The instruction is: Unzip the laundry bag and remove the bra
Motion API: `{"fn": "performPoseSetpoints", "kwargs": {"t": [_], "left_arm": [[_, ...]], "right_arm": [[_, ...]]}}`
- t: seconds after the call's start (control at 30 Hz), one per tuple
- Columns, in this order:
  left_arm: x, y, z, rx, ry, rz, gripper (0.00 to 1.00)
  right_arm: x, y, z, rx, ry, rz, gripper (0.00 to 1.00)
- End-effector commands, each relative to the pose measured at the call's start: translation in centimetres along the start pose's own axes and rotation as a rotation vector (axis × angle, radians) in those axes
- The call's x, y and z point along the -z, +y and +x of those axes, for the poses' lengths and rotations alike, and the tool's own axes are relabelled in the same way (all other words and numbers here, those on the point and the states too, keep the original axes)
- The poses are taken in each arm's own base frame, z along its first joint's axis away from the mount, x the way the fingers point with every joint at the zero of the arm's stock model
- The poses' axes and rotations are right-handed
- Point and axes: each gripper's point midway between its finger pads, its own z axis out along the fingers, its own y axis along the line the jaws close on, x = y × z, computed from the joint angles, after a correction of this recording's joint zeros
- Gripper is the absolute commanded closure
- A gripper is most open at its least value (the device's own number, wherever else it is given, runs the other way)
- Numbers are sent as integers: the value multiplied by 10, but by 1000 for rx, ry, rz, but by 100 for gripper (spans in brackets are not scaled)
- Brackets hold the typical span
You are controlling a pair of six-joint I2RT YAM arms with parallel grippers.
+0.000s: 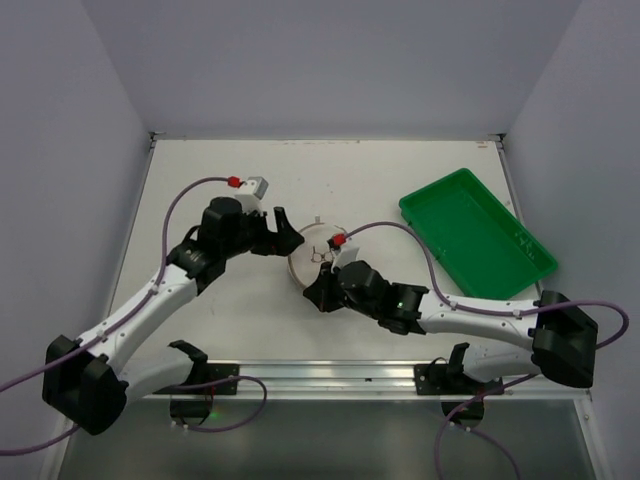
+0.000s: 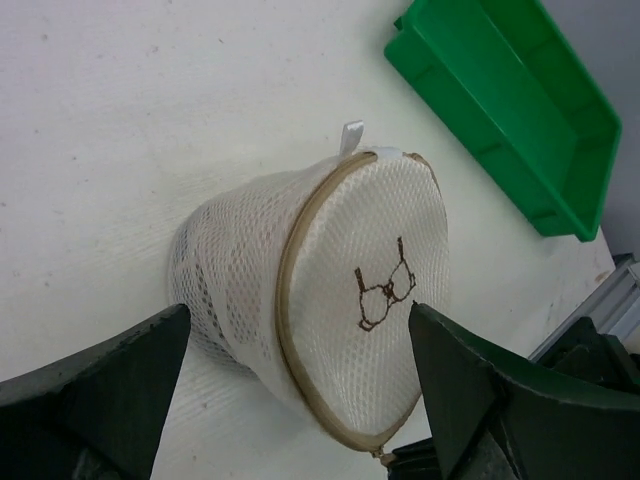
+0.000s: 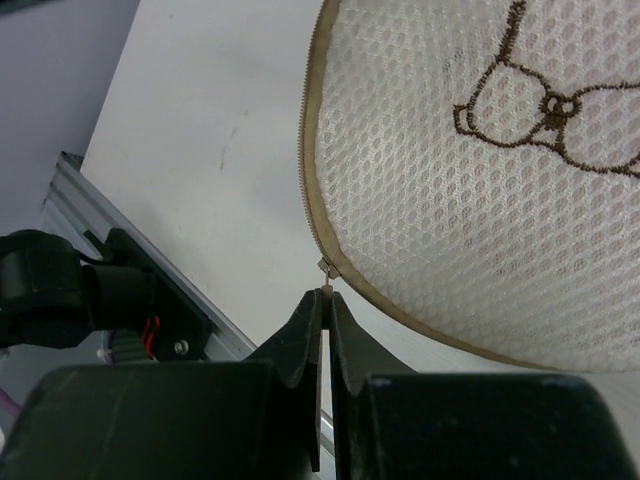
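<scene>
The right gripper (image 3: 325, 296) has its fingers pressed together on the small zipper pull (image 3: 325, 267). The pull sits on the tan rim (image 3: 311, 150) of the laundry bag (image 3: 480, 200), at 7 o'clock of the printed face in the right wrist view. The left gripper (image 2: 300, 312) is spread wide, with one finger at 9 o'clock of the bag and the other at 3 o'clock. Whether they touch the mesh I cannot tell. The bag stands upright near the middle of the white table (image 1: 200, 170). In the top view a green tray (image 1: 478, 232) lies at 3 o'clock from it, apart.
</scene>
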Motion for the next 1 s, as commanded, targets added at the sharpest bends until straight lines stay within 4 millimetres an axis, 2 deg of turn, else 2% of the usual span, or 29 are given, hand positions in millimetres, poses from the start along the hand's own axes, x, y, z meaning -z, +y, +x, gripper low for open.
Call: {"fn": "performPoseSetpoints", "kwargs": {"t": [0.0,0.07,0.13,0.17,0.27,0.37,0.4,0.47,0.5,0.57,0.83,0.93,0.97], "left_arm": [[17,6,-2,114,-84,-44,6],[22,12,8,184,-96,-61,6],[23,9,15,247,-92,-46,11],[20,10,25,266,-68,-40,13],[14,2,42,314,-24,6,24],[10,-11,47,310,-23,32,41],[9,-17,48,299,-23,48,51],[7,-14,47,292,-27,32,66],[6,-14,45,289,-31,27,84],[5,-10,43,277,-38,5,100],[-8,0,33,125,-15,-36,100],[-14,5,24,57,-5,-41,100],[-14,3,15,34,-17,-34,100]], "right_arm": [[-4,36,-42,-38,-128,-81,100],[-9,43,-49,-33,-147,-90,100],[-13,46,-51,-28,-145,-88,100],[-15,48,-53,-25,-147,-89,100],[-17,49,-55,-21,-155,-88,100],[-17,45,-54,-15,-155,-77,100],[-16,43,-52,-14,-153,-73,100],[-12,39,-49,-12,-147,-71,100],[-10,38,-47,-12,-144,-72,100],[-7,31,-39,2,-122,-65,100],[13,11,-17,49,-62,-57,100],[19,7,-13,61,-49,-55,100],[21,5,-11,66,-44,-54,100]]}}
